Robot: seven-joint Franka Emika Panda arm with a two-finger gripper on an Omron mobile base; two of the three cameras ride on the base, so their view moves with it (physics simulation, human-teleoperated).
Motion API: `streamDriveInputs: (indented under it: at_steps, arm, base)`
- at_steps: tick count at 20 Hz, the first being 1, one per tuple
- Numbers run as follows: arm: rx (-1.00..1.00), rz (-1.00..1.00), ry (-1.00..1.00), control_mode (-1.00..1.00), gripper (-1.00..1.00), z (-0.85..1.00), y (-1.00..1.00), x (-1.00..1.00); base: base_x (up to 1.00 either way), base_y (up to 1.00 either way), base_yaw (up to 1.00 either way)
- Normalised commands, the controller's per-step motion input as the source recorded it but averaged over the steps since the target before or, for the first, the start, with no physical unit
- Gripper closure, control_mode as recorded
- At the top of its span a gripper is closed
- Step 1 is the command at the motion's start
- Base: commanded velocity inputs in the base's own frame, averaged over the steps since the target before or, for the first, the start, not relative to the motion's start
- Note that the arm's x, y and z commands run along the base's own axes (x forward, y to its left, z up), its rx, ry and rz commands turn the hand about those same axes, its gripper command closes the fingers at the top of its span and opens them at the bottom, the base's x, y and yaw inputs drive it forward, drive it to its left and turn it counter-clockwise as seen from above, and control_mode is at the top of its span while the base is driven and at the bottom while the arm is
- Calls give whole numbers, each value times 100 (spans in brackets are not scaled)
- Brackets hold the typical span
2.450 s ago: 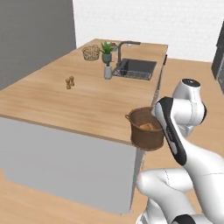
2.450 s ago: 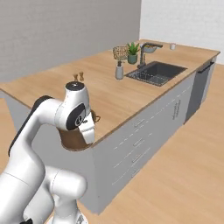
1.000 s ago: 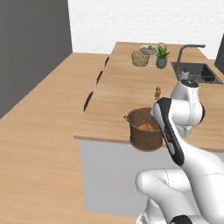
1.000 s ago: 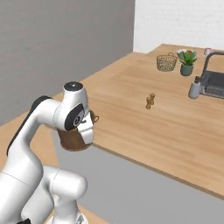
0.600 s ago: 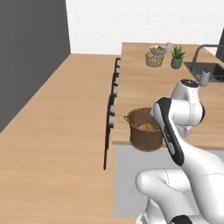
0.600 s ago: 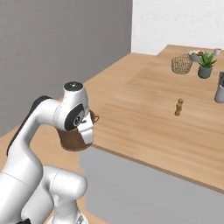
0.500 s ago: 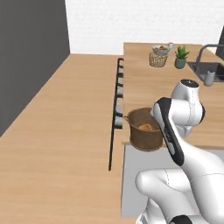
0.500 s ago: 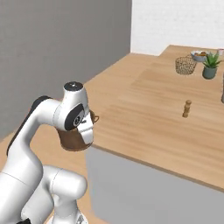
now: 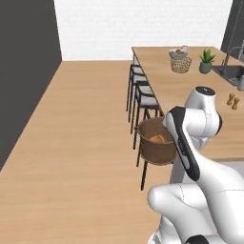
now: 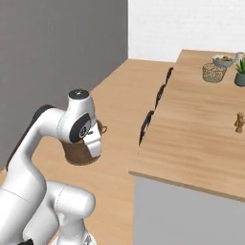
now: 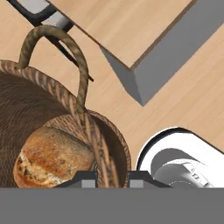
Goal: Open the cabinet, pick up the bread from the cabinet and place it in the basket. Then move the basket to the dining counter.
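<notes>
Already the golden-brown roll (image 11: 52, 159) lies inside the dark woven basket (image 9: 157, 145), its rim pinched by the hand (image 11: 111, 177); reaching the light-wood desk (image 10: 206, 124) at right remains.

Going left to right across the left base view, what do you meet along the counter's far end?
Tan open-weave basket → potted plant → faucet.
</notes>
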Motion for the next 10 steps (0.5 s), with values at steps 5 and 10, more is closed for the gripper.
streamDriveInputs:
  at_steps: [5,10]
  arm:
    - [0,0,0,100,100,0,0,0]
    - [0,0,0,100,100,0,0,0]
  base:
    - [79,100,-39]
    - [98,100,-47]
